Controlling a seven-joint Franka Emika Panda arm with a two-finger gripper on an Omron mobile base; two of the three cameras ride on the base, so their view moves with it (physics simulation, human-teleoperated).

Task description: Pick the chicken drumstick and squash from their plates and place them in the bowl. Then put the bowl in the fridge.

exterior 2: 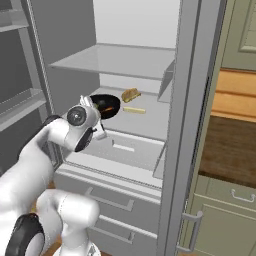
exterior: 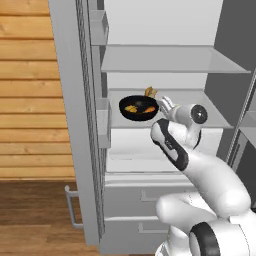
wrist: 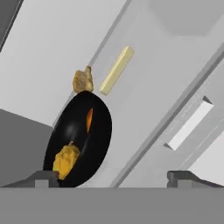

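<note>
The glossy black bowl (exterior: 138, 108) (exterior 2: 106, 106) (wrist: 78, 140) rests on a middle shelf inside the open fridge (exterior: 70, 100) (exterior 2: 192, 125). In it lie a yellow-orange lump, the squash (wrist: 65, 161) (exterior: 131, 108), and a thinner orange-brown piece that looks like the chicken drumstick (wrist: 89, 119) (exterior: 148, 109). My gripper (exterior: 165, 106) (exterior 2: 96, 117) (wrist: 113, 179) is open right at the bowl's near rim. One fingertip (wrist: 43, 178) is beside the rim, and nothing is between the jaws.
Behind the bowl on the same shelf sit a tan lumpy item (wrist: 83, 80) (exterior 2: 131, 94) and a pale yellow stick (wrist: 117, 70) (exterior 2: 134, 110). Another shelf (exterior: 165, 62) hangs above; grey drawers (exterior: 135, 200) are below. The fridge door (exterior 2: 15, 100) with its bins stands open at the side.
</note>
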